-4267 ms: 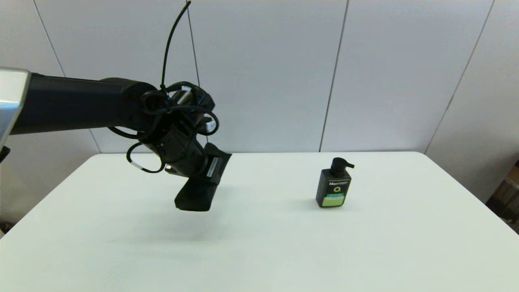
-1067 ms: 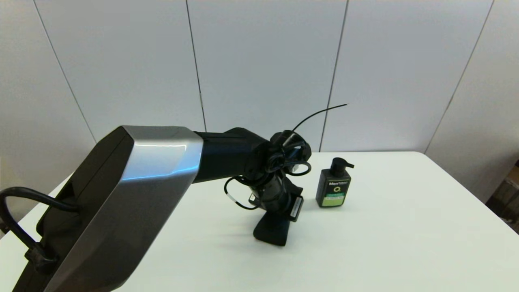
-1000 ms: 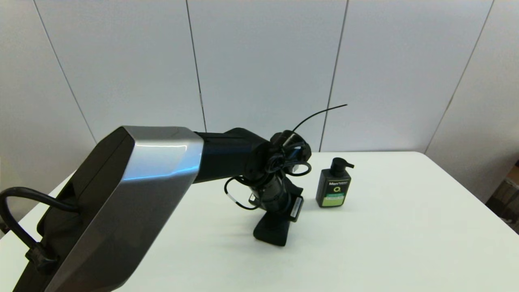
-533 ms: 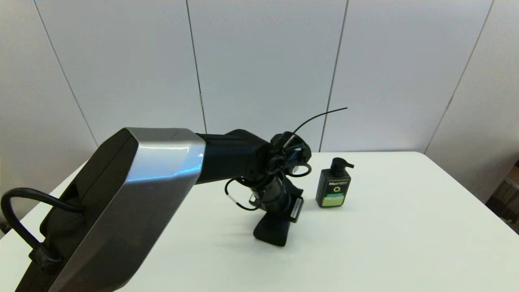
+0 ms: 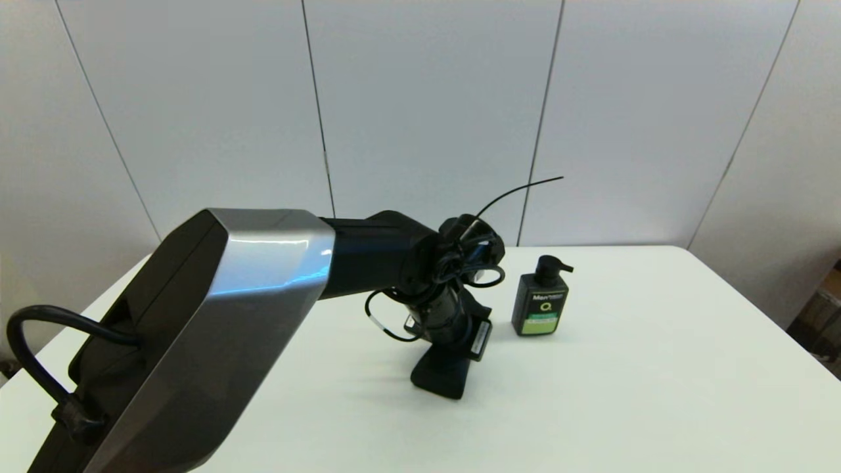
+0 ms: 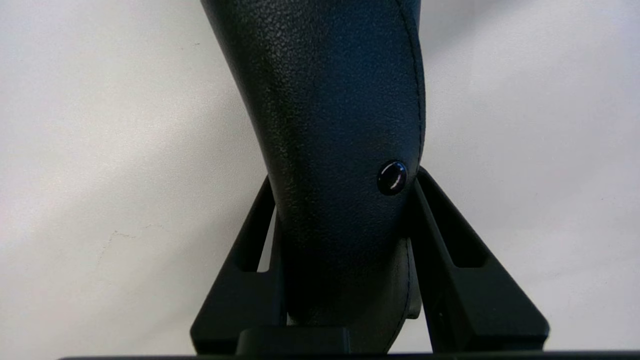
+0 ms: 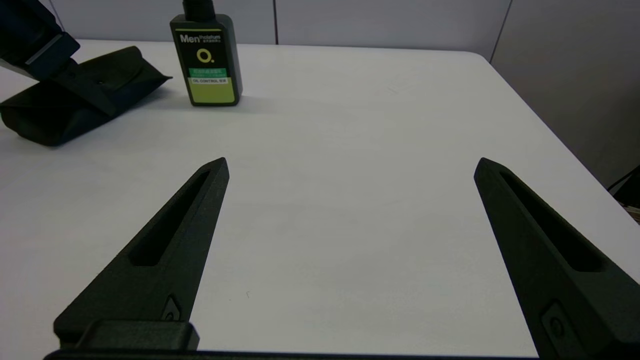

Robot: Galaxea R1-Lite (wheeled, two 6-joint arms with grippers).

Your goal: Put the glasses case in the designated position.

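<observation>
You're still clamping the left gripper (image 6: 345, 220) on the case (image 5: 441, 374), but it's now sitting on the table (image 5: 657, 394) just beside the bottle (image 5: 540, 305) instead of hanging over the far left. Looks like you're basically at the drop spot, so letting go is probably next; the right gripper (image 7: 350, 170) is idling wide open.

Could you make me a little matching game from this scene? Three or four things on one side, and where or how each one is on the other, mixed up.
Things:
1. glasses case
2. pump bottle
3. left gripper
4. right gripper

States:
A. open, holding nothing, over bare table
B. standing upright, touched by nothing
C. shut on something black
D. lying on the table, gripped around the middle

Pairs: 1-D, 2-B, 3-C, 4-A
</observation>
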